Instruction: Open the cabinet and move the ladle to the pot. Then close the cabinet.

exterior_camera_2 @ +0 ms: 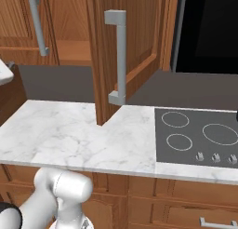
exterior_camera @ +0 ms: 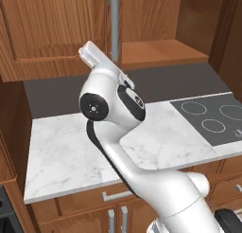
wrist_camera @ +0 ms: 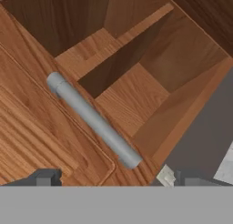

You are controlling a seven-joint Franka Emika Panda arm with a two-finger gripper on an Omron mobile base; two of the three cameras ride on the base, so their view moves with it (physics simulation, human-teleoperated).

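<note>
marble counter [exterior_camera_2: 69, 135], grey cooktop [exterior_camera_2: 195, 135], dark backsplash [exterior_camera: 56, 97]

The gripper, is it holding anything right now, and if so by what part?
Nothing is held. The gripper is open, its fingertips apart with the left door's grey bar handle lying beyond them, ungripped, beside the open cabinet.

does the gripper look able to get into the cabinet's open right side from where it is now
Probably yes. The right door stands swung out, baring the shelf, and the gripper hangs with open jaws just before the left door's handle, with nothing between it and the opening.
</note>
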